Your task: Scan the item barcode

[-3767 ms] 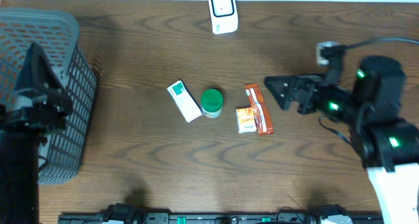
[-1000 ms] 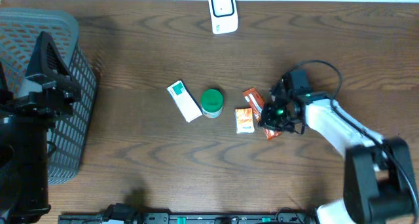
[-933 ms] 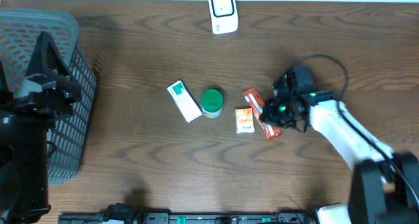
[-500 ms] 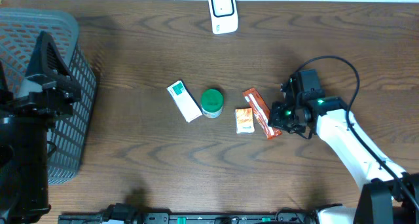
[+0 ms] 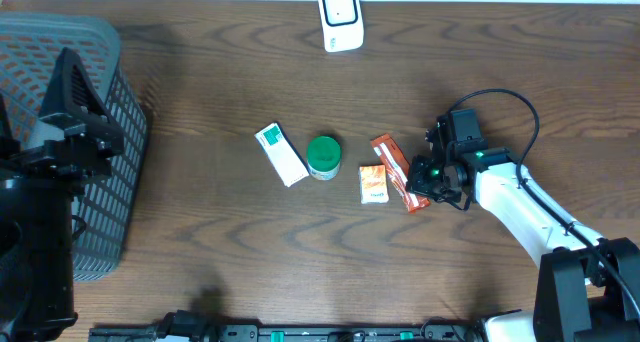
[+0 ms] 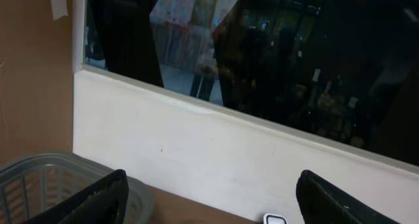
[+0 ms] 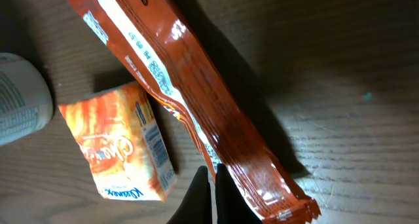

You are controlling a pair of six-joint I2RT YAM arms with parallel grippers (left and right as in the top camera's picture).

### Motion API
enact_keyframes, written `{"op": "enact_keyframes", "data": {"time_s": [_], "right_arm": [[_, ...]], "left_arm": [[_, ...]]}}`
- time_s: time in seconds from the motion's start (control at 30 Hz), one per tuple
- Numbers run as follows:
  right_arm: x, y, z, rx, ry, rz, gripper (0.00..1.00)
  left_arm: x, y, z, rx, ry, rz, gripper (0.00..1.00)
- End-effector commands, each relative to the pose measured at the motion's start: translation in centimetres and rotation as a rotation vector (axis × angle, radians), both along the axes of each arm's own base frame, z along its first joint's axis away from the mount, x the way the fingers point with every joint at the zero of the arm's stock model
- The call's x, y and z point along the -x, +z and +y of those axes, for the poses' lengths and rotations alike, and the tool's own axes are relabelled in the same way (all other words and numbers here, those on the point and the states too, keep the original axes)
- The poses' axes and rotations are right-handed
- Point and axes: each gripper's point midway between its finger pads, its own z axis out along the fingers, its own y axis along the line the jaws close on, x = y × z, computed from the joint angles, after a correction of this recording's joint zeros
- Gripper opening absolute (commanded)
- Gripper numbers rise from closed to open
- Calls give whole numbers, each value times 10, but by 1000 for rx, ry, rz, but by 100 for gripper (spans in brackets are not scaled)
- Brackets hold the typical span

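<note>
Orange packet [image 7: 116, 147] reads "Cho" (rest illegible).

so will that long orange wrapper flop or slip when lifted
Probably floppy: the long orange wrapper looks like thin crinkled film lying flat. Likely slippery, given its glossy glare. Seems light, so a push may just slide it.

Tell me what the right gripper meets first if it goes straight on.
The long orange-red packet: the shut right gripper sits right at its edge. The small orange box beside it is probably missed; depth is unclear.
</note>
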Motion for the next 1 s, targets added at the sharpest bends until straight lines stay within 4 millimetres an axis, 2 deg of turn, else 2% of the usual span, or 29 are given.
{"op": "enact_keyframes", "data": {"time_s": [0.0,0.13,0.4,0.5,0.63,0.7,0.9,0.97], "right_arm": [[0,-5,0,9,-15,5,1],[2,-16,-6,44,-30,34,1],[24,-59,-5,56,-25,195,1],[26,-63,-3,51,-18,211,1],[17,-51,0,35,-18,172,1],[11,-38,3,20,-16,142,1],[-10,16,8,-17,-15,0,1],[-14,29,9,-27,-14,-40,1]], "left_arm": [[1,1,2,13,7,-6,82],[1,1,2,13,7,-6,82],[1,1,2,13,7,-6,82],[1,1,2,13,7,-6,82],[1,1,2,13,7,-6,82],[1,0,2,13,7,-5,82],[1,0,2,13,7,-3,82],[1,0,2,13,7,-3,82]]}}
